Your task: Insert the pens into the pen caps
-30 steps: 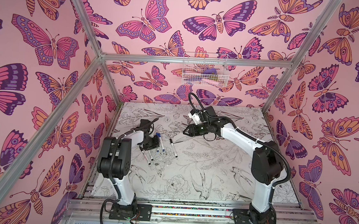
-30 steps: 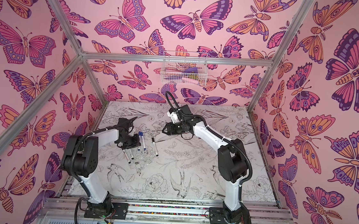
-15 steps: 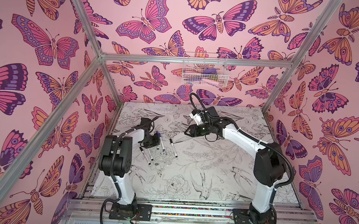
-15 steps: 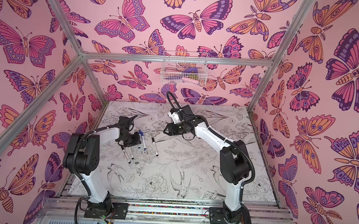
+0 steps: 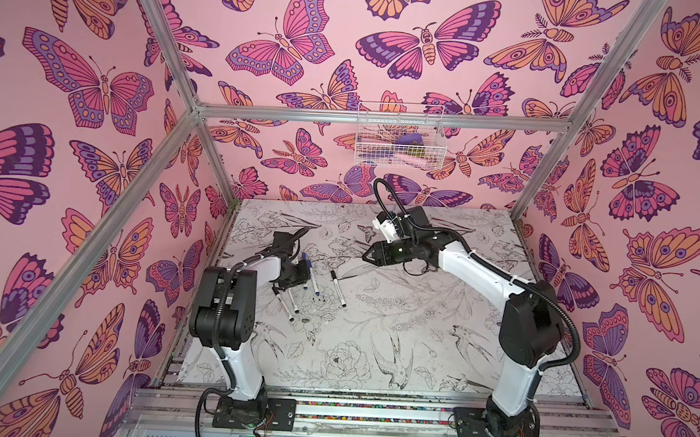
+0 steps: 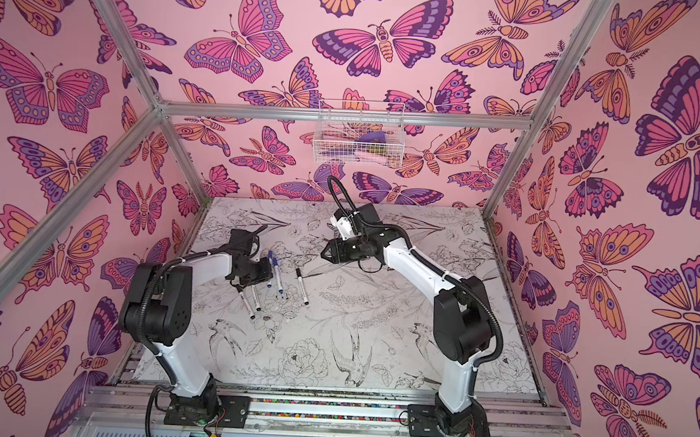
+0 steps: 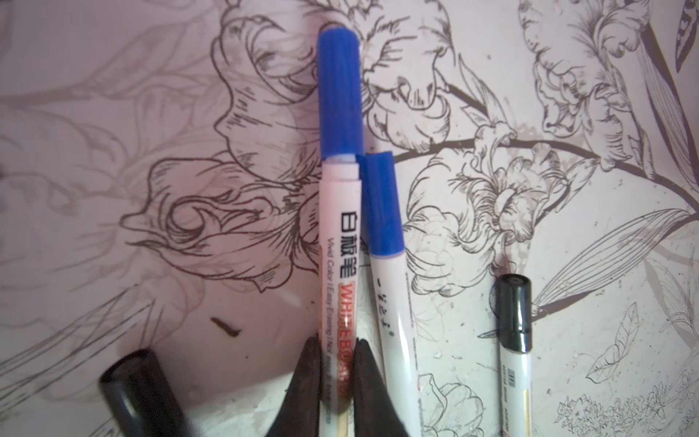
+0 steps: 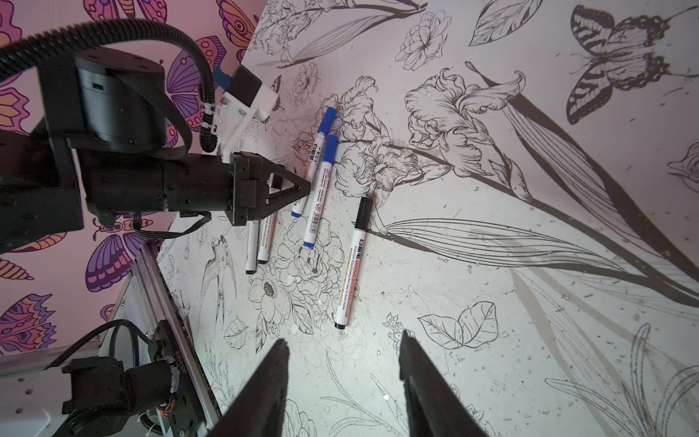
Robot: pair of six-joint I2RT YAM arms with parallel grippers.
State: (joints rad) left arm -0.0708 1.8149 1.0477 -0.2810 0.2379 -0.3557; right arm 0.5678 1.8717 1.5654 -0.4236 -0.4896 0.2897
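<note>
My left gripper [image 7: 337, 342] is shut on the white barrel of a pen [image 7: 337, 261], low over the table. That pen wears a blue cap [image 7: 338, 94], and a thin pale ring shows where cap meets barrel. A second blue-capped pen [image 7: 386, 265] lies right beside it, and a black-capped pen [image 7: 514, 363] lies further off. Two more pens [image 8: 251, 246] lie partly under the left gripper [image 8: 302, 185]. In both top views the right gripper [image 5: 369, 256] hangs open and empty above the table, apart from the pens [image 6: 302, 287].
The pens lie together on the left of the flower-printed table [image 5: 396, 314]. A white wire basket [image 5: 399, 135] hangs on the back wall. Butterfly walls and aluminium posts [image 5: 552, 157] close in the table, with a metal rail [image 5: 369, 412] along the front.
The right gripper has drifted slightly to the right, staying open. The left gripper and the pen it holds have moved slightly.
</note>
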